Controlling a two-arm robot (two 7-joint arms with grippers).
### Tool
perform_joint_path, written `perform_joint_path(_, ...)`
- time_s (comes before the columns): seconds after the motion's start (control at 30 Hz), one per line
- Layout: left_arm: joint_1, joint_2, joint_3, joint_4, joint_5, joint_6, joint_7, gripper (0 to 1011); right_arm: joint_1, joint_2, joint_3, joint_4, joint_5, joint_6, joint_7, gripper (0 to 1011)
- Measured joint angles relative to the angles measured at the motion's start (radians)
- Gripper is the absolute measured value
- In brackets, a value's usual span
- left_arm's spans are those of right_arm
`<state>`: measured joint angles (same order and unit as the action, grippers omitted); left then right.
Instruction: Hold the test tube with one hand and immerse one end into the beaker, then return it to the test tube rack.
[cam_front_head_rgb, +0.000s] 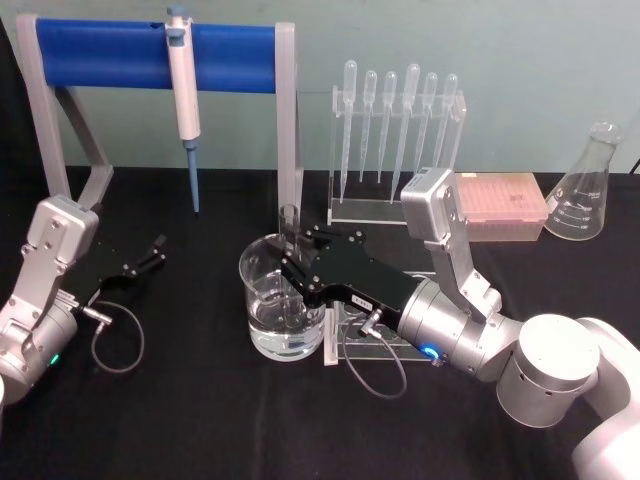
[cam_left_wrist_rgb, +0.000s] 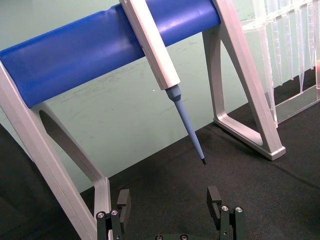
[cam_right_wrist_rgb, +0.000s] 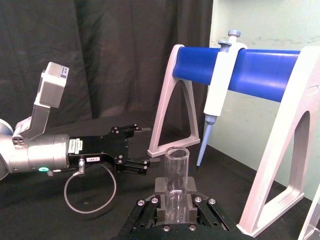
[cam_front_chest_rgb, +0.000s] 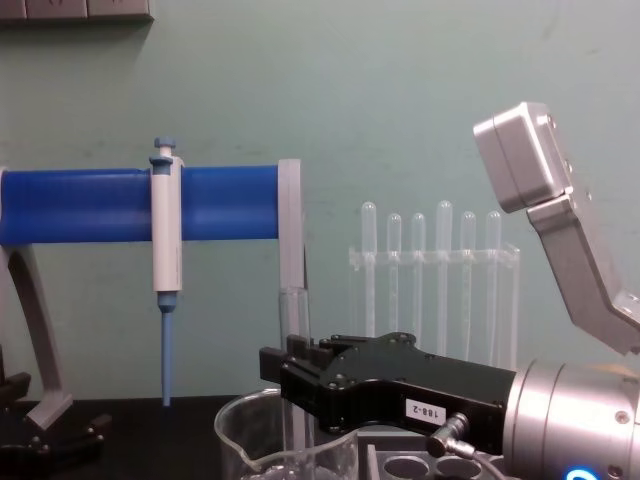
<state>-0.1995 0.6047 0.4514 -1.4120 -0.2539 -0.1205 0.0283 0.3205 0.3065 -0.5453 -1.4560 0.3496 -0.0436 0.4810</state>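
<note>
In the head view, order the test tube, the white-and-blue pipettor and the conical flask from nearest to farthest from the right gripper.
1. Test tube, held in the right gripper.
2. Pipettor, hanging behind, to its left.
3. Conical flask, far back right.

Pale green wall (cam_front_chest_rgb: 420, 90) behind a black-covered table (cam_front_head_rgb: 200, 430), perhaps a dark curtain (cam_right_wrist_rgb: 125, 50) alongside

Mid-frame in the head view, the test tube (cam_front_head_rgb: 290, 228) stands in the beaker (cam_front_head_rgb: 257, 305); pipettor stand (cam_front_head_rgb: 100, 52) upper left, pipette holder (cam_front_head_rgb: 396, 205) upper right.
</note>
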Motion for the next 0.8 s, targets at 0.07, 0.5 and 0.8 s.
perform_joint_path(0.07, 0.000, 0.000, 0.000, 0.000, 0.000, 0.000, 0.000, 1000, 0.000, 0.000, 0.000, 0.000, 0.000, 0.000, 0.000, 225)
perform_joint_path(0.5, 0.000, 0.000, 0.000, 0.000, 0.000, 0.000, 0.000, 1000, 0.000, 0.000, 0.000, 0.000, 0.000, 0.000, 0.000, 225)
perform_joint_path(0.8, 0.000, 0.000, 0.000, 0.000, 0.000, 0.000, 0.000, 1000, 0.000, 0.000, 0.000, 0.000, 0.000, 0.000, 0.000, 225)
